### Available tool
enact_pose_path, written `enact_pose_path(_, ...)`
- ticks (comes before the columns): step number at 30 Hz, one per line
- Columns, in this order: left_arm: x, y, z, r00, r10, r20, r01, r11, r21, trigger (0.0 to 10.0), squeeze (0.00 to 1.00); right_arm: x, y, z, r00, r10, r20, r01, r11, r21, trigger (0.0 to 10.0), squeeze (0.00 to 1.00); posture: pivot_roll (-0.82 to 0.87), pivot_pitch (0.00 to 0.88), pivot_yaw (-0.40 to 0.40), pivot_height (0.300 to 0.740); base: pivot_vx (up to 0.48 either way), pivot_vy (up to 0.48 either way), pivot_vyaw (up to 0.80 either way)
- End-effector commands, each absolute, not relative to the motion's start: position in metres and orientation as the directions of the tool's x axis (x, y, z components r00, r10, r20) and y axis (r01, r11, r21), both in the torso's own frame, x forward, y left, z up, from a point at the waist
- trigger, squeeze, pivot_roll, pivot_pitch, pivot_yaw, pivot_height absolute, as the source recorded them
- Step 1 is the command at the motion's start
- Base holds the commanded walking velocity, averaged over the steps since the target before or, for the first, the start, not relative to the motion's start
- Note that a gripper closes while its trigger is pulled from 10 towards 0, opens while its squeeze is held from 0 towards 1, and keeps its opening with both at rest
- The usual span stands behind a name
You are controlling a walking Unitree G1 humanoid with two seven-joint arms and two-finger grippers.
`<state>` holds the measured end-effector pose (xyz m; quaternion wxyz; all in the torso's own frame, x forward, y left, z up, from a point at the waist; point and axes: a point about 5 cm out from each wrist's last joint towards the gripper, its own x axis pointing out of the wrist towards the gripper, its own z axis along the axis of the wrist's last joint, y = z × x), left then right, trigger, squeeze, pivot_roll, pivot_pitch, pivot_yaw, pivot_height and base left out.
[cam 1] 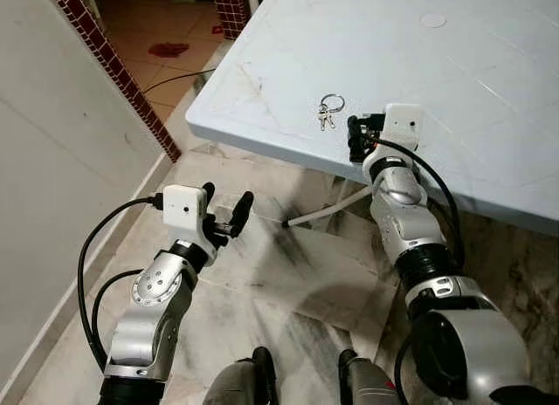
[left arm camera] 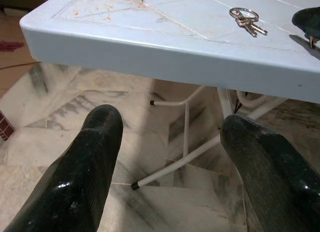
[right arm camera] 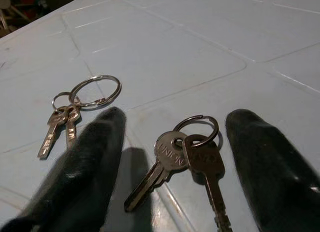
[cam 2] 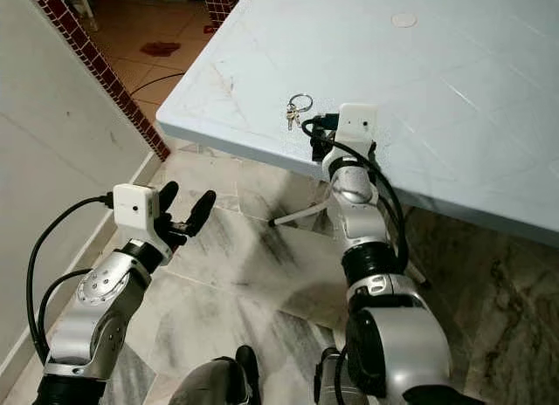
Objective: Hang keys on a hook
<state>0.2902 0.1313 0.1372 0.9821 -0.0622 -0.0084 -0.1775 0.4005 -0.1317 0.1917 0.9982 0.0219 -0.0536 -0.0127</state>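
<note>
You are reaching for the keys (right arm camera: 192, 159) on the table (cam 1: 489, 99). Your right gripper (right arm camera: 172, 162) is straddling them, fingers apart; next, close and lift.

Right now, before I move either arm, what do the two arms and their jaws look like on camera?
Both arms are silver metal with rounded, segmented joints and black collars. Each wrist carries a white box-shaped camera housing. Black cables loop along both arms. The left gripper and right gripper each have two long, glossy black fingers with rounded tips. No markings visible.
</note>
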Motion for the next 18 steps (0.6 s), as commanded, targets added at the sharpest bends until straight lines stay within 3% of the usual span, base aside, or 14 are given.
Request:
enact_pose_path(1,0.2877,0.1351,0.1361,0.940,-0.339,0.031,0.340,0.933,-0.120,10.0,0.00,0.4011,-0.1279,0.1906,0.995,-0.028,0.098,0.022,0.998,0.064,0.0,0.00,0.01,0.285,0.155,0.740,0.000,0.000,0.00)
enact_pose_path(18,0.2889,0.1345,0.1361,0.941,-0.336,0.029,0.337,0.934,-0.118,10.0,0.00,0.4027,-0.1262,0.1899,0.994,-0.024,0.102,0.015,0.996,0.088,0.0,0.00,0.01,0.283,0.154,0.740,0.000,0.000,0.00)
